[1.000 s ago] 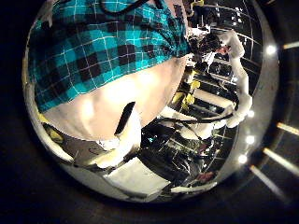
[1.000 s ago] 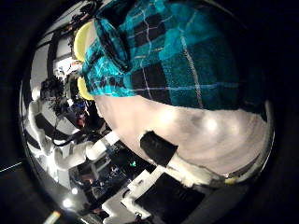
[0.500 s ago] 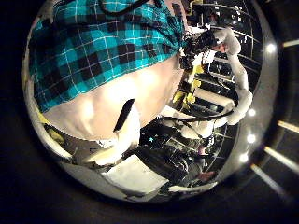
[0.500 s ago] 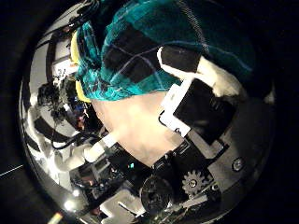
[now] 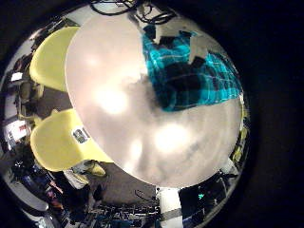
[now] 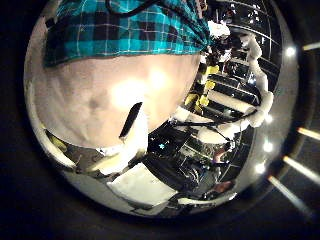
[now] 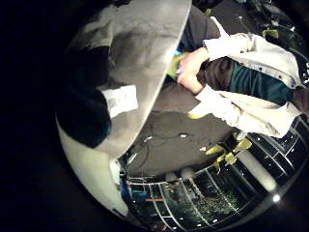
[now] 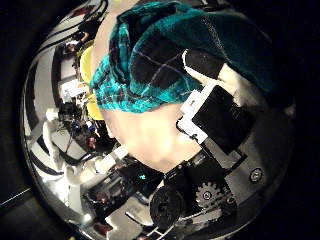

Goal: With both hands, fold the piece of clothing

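The piece of clothing is a checked cloth point(image 5: 190, 81) lying at one side of a round table point(image 5: 114, 104); a hand point(image 5: 176, 33) rests on its far edge. In the left thumb side palm view the cloth point(image 6: 120, 25) lies away from my left hand point(image 6: 130, 122), which hangs over bare table point(image 6: 95, 95) with a relaxed finger and holds nothing. In the right thumb side palm view the cloth point(image 8: 145, 60) is bunched close to the palm, and my right hand point(image 8: 215, 115) has its fingers point(image 8: 203, 64) curled onto it. The right little finger side palm view shows a dark fold of cloth point(image 7: 87, 111) with a label point(image 7: 121, 99).
Two chairs point(image 5: 52, 57) stand at the table's edge in the left little finger side palm view.
My right hand's fingers have curled in over the cloth, which is now more bunched. The left thumb side view now shows less cloth and more bare table.
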Robot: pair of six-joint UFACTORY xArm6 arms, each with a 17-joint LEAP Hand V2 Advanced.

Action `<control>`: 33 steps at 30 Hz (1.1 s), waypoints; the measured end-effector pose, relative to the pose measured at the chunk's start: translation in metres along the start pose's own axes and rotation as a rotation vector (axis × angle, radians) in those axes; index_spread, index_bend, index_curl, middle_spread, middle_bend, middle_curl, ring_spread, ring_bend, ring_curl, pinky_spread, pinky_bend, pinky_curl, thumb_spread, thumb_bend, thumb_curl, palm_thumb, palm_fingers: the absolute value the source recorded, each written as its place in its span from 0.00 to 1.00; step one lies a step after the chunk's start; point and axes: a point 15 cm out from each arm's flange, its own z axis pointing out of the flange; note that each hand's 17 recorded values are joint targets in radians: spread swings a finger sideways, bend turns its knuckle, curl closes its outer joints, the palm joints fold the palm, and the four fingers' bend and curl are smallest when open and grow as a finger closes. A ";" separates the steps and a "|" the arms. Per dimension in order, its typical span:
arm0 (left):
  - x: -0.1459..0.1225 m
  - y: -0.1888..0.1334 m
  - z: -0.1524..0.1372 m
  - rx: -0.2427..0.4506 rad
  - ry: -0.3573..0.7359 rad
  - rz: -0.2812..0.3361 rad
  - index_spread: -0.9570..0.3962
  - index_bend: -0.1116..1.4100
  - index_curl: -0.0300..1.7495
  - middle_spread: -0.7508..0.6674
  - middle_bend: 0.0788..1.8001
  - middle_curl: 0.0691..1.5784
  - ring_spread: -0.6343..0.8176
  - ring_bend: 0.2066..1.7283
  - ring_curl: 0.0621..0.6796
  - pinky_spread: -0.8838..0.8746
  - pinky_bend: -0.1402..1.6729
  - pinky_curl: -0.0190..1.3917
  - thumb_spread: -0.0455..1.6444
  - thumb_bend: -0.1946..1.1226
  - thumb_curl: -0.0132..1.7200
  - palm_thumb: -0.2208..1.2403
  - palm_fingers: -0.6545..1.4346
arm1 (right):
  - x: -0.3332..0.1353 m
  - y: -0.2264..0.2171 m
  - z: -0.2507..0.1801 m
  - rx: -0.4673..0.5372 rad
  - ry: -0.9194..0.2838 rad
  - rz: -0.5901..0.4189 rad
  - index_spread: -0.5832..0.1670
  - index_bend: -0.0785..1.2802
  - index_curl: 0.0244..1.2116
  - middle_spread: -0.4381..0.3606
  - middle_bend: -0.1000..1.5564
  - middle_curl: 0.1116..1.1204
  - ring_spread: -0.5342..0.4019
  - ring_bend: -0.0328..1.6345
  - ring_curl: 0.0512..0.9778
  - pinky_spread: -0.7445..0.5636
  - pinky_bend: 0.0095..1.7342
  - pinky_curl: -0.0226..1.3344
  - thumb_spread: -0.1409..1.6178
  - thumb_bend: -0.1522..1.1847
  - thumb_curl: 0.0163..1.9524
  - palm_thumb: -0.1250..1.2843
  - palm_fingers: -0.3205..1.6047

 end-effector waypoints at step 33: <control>0.000 0.051 -0.042 0.088 0.103 0.005 0.60 0.22 0.25 0.46 0.16 0.25 0.35 0.35 0.34 0.55 0.21 0.25 0.69 0.13 0.21 0.45 0.55 | -0.349 -0.017 -0.121 0.251 0.225 -0.514 0.41 0.85 0.70 0.41 0.88 0.64 0.35 0.85 0.73 0.44 0.63 0.92 0.67 0.11 0.47 0.82 0.74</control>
